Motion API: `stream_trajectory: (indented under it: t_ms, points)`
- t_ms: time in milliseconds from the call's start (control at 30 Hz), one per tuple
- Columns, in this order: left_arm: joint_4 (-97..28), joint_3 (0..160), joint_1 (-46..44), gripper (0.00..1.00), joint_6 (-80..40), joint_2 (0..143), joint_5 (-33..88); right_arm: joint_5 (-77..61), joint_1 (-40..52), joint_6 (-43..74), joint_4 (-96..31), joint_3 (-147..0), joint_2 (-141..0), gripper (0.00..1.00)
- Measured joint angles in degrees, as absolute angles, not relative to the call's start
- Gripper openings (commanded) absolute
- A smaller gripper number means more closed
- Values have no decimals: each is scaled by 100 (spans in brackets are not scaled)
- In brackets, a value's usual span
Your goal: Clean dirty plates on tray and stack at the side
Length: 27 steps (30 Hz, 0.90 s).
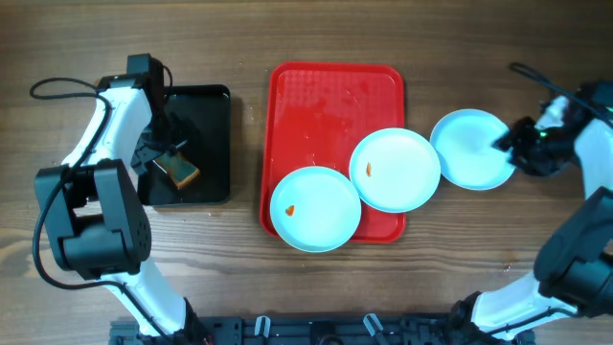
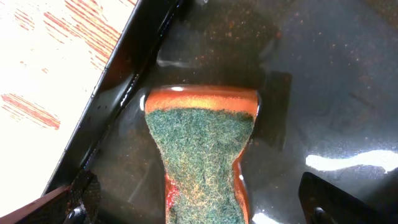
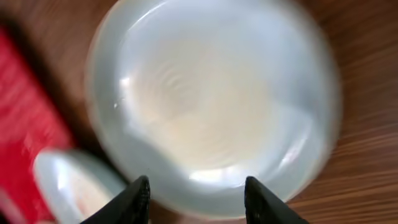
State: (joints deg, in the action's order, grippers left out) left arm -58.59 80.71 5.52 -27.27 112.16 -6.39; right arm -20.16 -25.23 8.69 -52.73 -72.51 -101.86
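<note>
A brown wooden table (image 1: 450, 268) fills the overhead view. At centre lies the red tray (image 1: 306, 105). A first plate (image 1: 316, 208) sits at its lower left corner and a second plate (image 1: 395, 170) hangs over its right rim; each carries a small orange smear. A third plate (image 1: 471, 149) rests on the wood just right of the tray, its face plain. The right gripper (image 1: 508, 144) is at that plate's right rim. At left, the left gripper (image 1: 165, 153) hovers over a sponge (image 1: 179, 171) in a black tray (image 1: 215, 105).

In the left wrist view the sponge lies green side up on the wet black tray. The fingers (image 2: 329, 199) stand spread wide at the lower corners, clear of it.

The right wrist view is blurred. The third plate fills the frame, and the fingers (image 3: 134, 199) stand parted at its near rim, clamping nothing.
</note>
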Motion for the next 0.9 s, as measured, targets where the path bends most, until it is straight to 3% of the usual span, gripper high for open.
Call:
stream_trajectory:
  t_ms: [133, 300, 500, 667, 900]
  points:
    - [-5861, 8071, 552, 100, -2727, 11216, -637, -1892, -1227, 698, -5811, -7266, -10040, 34]
    - [-5861, 8071, 552, 100, -2727, 11216, -639, -233, -45, 1387, -5865, -7133, -10038, 31]
    - [-5861, 8071, 552, 100, -2727, 11216, -639, 176, 99, 1737, -5122, -6657, -10022, 30]
    - [-5861, 8071, 552, 100, -2727, 11216, -639, 174, 99, 1855, -4737, -6309, -10022, 5]
    - [-5861, 8071, 552, 100, -2727, 11216, -639, -753, 99, 1815, -4289, -6340, -10018, 4]
